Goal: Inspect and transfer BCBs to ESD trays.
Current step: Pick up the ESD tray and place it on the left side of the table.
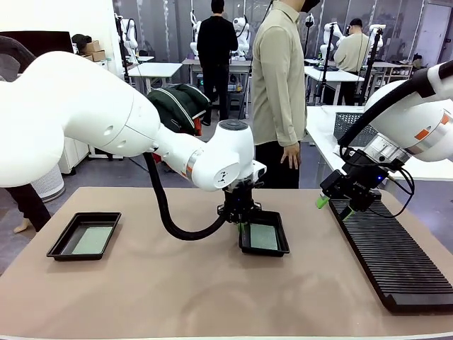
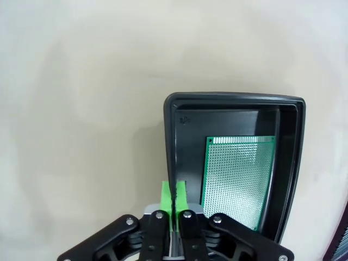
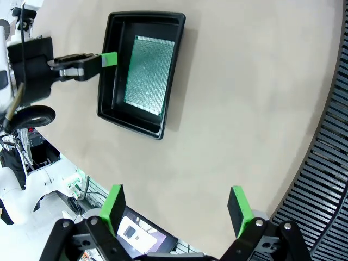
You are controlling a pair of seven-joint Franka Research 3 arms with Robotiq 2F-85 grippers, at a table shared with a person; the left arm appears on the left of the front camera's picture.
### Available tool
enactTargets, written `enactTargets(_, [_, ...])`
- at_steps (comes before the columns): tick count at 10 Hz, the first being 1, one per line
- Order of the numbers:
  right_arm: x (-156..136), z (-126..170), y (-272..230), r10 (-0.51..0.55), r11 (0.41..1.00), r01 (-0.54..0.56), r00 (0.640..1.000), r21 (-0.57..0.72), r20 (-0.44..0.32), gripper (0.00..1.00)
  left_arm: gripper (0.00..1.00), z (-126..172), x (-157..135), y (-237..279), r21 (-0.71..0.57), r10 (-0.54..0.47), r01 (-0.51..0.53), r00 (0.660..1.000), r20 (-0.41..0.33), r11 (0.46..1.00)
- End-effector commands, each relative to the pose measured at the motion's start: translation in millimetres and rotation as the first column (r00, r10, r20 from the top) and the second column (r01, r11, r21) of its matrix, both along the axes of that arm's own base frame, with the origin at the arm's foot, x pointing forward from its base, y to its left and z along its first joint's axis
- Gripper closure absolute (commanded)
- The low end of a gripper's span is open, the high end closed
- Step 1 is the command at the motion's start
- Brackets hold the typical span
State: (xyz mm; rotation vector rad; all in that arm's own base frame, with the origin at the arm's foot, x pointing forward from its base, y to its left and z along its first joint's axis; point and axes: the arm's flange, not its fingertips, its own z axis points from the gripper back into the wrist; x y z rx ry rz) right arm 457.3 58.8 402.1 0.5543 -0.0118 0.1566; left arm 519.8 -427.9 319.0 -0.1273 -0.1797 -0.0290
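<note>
Left gripper (image 2: pixel 174 193) clenched on the centre tray's (image 1: pixel 264 249) rim, 1 BCB (image 1: pixel 263 237) flat inside — right gripper (image 3: pixel 176 204) spread wide, empty, above the rack (image 1: pixel 393 255) — another BCB (image 1: pixel 93 240) in the left tray (image 1: pixel 83 236).

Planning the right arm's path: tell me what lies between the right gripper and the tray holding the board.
Bare tan tabletop lies between the right gripper and the tray with its board, seen in the right wrist view.

Front view faces across the table (image 1: pixel 177 297); both wrist views look down, sharing the middle tray (image 2: pixel 176 117)
</note>
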Motion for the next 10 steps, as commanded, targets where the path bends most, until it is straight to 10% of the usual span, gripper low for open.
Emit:
enactTargets(1, [0.6, 0.5, 1.3, -0.023, 0.999, 0.023, 1.0, -0.026, 0.0, 0.0, 0.97, 3.3, -3.1, 29.3, -0.086, -0.02, 0.018, 1.0, -0.016, 0.996])
enactTargets(10, [0.6, 0.5, 1.3, -0.023, 0.999, 0.023, 1.0, -0.026, 0.0, 0.0, 0.97, 25.2, -1.6, 128.0, -0.266, -0.073, 0.09, 0.995, 0.074, 0.96])
